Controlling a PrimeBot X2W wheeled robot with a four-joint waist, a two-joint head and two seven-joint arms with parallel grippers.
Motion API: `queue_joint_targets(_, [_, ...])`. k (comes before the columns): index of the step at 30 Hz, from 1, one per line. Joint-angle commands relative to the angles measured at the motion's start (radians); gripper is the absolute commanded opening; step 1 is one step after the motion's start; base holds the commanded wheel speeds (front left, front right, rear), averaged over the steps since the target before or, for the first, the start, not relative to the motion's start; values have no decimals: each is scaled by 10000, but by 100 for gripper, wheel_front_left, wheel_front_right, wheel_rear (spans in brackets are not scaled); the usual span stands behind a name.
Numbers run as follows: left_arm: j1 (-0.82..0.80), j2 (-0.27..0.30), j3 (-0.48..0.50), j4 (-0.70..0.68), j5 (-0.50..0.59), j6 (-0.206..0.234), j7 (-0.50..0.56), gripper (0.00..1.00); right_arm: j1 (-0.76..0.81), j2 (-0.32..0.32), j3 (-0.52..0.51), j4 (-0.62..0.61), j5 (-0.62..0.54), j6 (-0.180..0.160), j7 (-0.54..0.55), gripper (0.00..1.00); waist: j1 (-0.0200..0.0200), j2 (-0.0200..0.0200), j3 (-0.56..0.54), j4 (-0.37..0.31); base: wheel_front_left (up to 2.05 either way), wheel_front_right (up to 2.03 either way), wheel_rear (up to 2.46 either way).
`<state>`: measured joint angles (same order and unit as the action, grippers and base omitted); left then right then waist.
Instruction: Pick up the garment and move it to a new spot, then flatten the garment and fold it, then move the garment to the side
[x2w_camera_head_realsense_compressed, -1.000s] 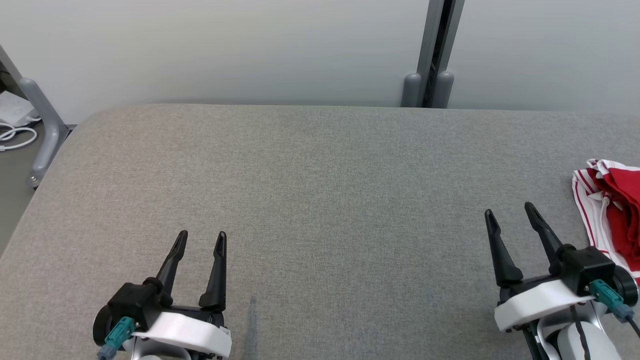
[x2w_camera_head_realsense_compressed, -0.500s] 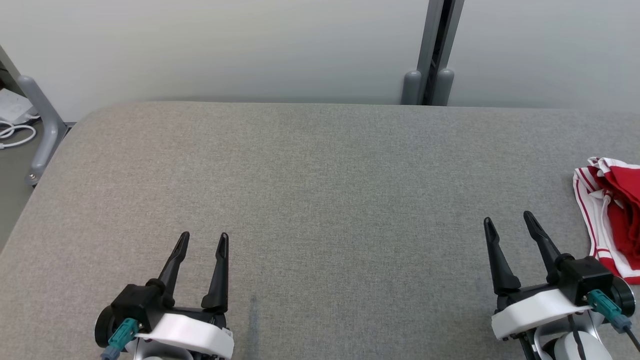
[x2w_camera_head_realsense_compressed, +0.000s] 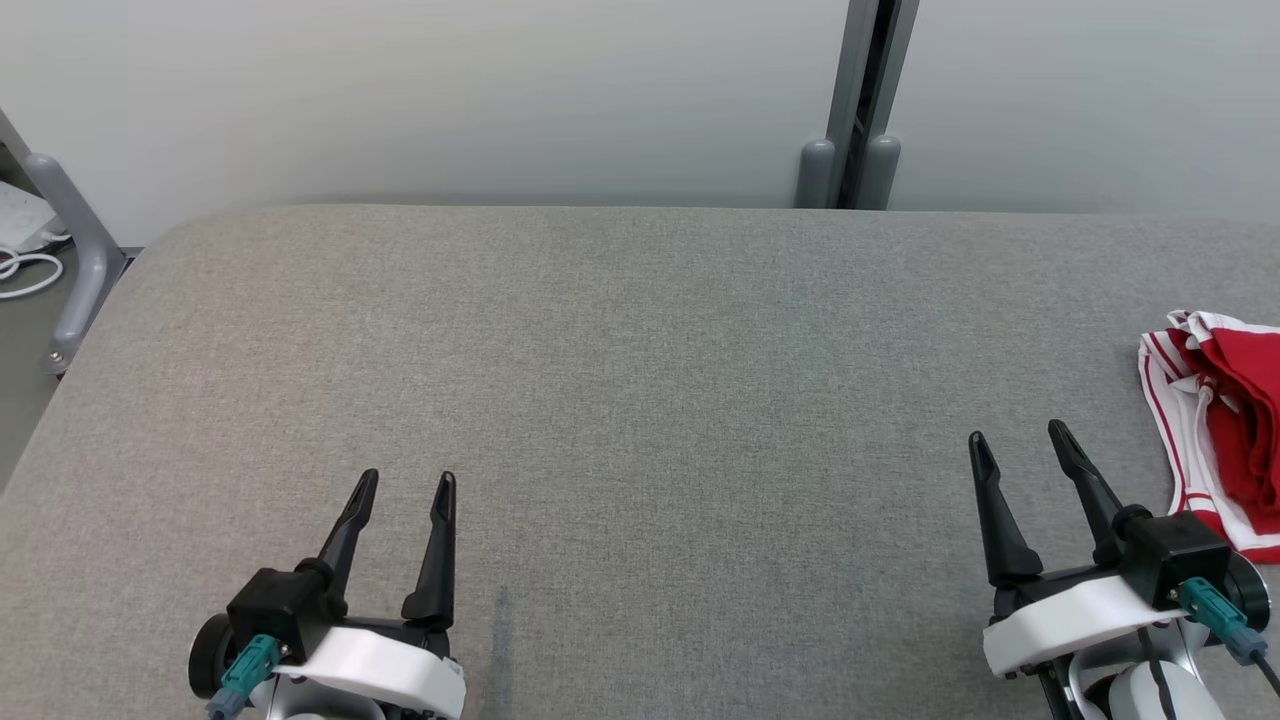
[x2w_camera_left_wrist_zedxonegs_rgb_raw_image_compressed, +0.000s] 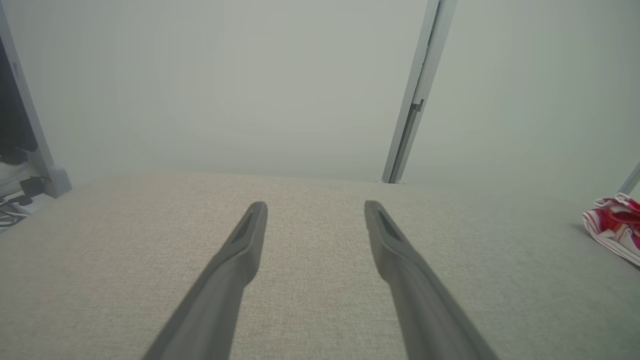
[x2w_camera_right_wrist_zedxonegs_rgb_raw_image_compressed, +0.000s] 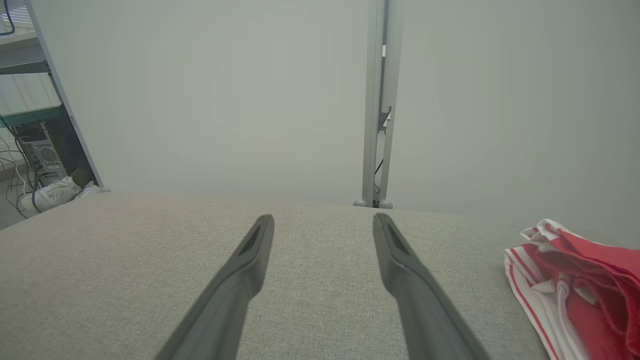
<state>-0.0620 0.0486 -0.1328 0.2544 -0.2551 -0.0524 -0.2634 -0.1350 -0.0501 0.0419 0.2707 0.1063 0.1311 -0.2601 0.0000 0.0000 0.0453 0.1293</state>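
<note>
My left pincer (x2w_camera_head_realsense_compressed: 407, 480) is spread wide and empty above the near left of the grey tabletop (x2w_camera_head_realsense_compressed: 640, 340). My right pincer (x2w_camera_head_realsense_compressed: 1017, 435) is spread too, holding nothing. Just to its right, the crumpled red-and-white garment (x2w_camera_head_realsense_compressed: 1215, 420) lies on the tabletop.

Grey padded table (x2w_camera_head_realsense_compressed: 640, 350), pale wall (x2w_camera_head_realsense_compressed: 400, 90)
</note>
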Motion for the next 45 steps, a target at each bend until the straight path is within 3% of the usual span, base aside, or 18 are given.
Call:
queue_joint_targets(1, [-90,46,81,17,29,-44,-8,100,-91,-25,7,-59,50,-8,-69,100,0,0,-4,-23,0,0,0])
queue_joint_targets(9, [0,46,237,101,-26,131,-8,100,-104,-24,27,-29,92,-8,-69,100,0,0,-53,-95,0,0,0])
queue_joint_targets(30, [129,46,319,-71,-642,68,-8,100,5,-24,176,-55,-100,-8,-70,100,0,0,-116,53,0,0,0])
queue_joint_targets(31, [93,0,269,-49,-602,52,1,0,-26,4,197,-9,-16,0,0,0,0,0,-116,53,0,0,0])
queue_joint_targets(36, [379,-55,206,322,-725,48,29,0,274,93,200,383,127,0,96,0,0,0,-116,49,0,0,0])
queue_joint_targets(45, [204,-40,253,301,-2351,-45,377,0,364,78,-264,207,1980,-1,681,0,0,0,-140,-49,0,0,0])
